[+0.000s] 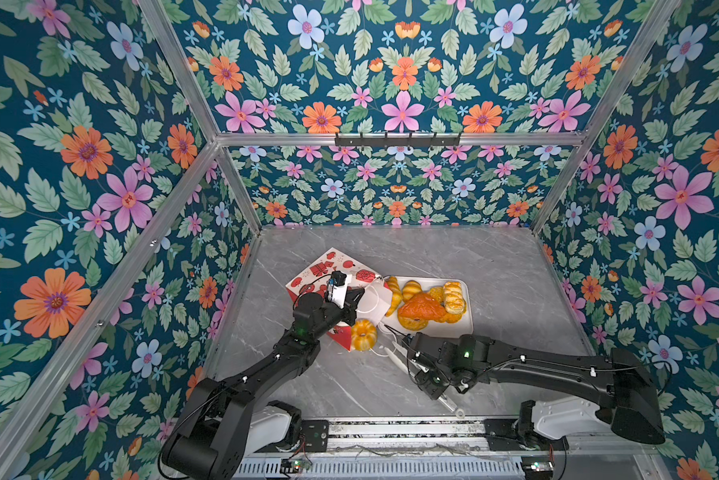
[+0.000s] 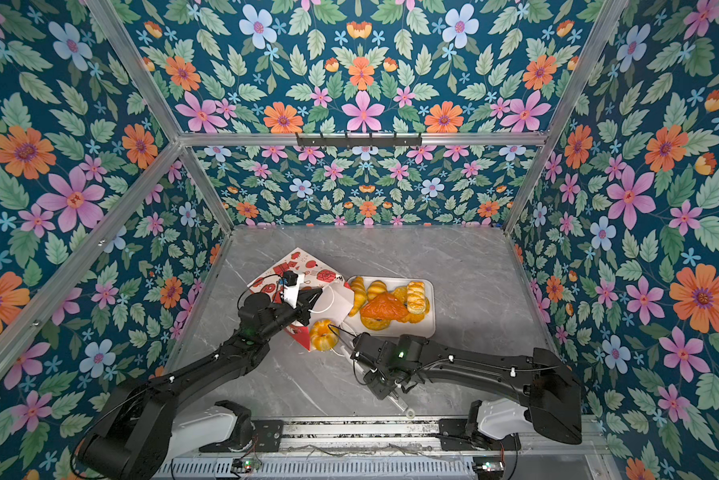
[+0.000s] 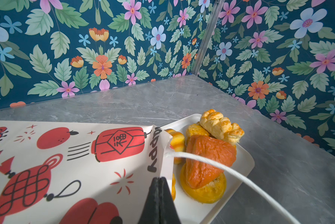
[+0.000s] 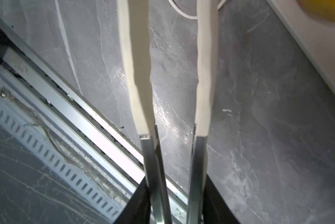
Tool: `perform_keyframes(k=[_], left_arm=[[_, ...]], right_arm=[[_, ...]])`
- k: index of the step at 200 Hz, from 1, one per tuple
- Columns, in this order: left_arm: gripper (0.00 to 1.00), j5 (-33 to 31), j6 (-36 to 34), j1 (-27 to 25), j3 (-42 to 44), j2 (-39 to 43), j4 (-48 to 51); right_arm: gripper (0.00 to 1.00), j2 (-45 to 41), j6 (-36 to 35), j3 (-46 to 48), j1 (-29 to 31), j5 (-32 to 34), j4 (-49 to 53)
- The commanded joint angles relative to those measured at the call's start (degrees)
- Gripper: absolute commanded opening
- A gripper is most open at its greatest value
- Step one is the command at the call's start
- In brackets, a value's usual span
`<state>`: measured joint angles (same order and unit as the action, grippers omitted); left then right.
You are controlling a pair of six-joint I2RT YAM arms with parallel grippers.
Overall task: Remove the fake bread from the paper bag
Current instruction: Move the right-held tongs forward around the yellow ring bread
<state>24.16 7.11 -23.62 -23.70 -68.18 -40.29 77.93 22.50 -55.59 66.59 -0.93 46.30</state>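
Low in centre frame, left claw point(image 3: 158, 180) pinches shut on the bag point(image 3: 66, 147) rim; right claw point(image 4: 175, 184) clamps tongs point(image 4: 138, 77), tips apart.

Strip along the back wall is open, and there's a clear lane down the right past the tray point(image 1: 453, 329)! Left-centre is jammed: the paper bag point(image 1: 328, 266) sits under the left arm point(image 1: 291, 353), with a ring cake point(image 1: 363, 334) at its near corner and the tray's piled bread point(image 1: 422, 307) right against its mouth. Near right, the right arm point(image 1: 536, 365) and its tongs point(image 1: 391, 354) bar the way.
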Motion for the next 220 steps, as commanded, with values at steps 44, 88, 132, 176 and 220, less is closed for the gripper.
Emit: perform_keyframes(k=[44,88,132,176,220], left_arm=[[0.04,0.77,0.16,0.06,0.1,0.49,-1.98],[0.04,1.32,0.48,0.04,0.08,-0.11,-2.68],[0.04,1.24,0.7,0.05,0.63,0.16,-3.17],[0.04,0.97,0.77,0.0,1.03,-0.24,-3.9],[0.04,1.24,0.95,0.0,1.03,-0.81,-4.59]], right_arm=[[0.43,3.15,-10.14,-5.9,-0.81,-2.47,7.56],[0.47,8.31,-12.91,-8.74,-3.19,-1.8,4.51],[0.53,10.83,-14.78,-11.78,-4.53,-0.59,4.75],[0.55,10.36,-14.86,-12.95,-4.62,-0.04,4.41],[0.55,8.87,-14.86,-12.62,-4.63,0.91,2.67]])
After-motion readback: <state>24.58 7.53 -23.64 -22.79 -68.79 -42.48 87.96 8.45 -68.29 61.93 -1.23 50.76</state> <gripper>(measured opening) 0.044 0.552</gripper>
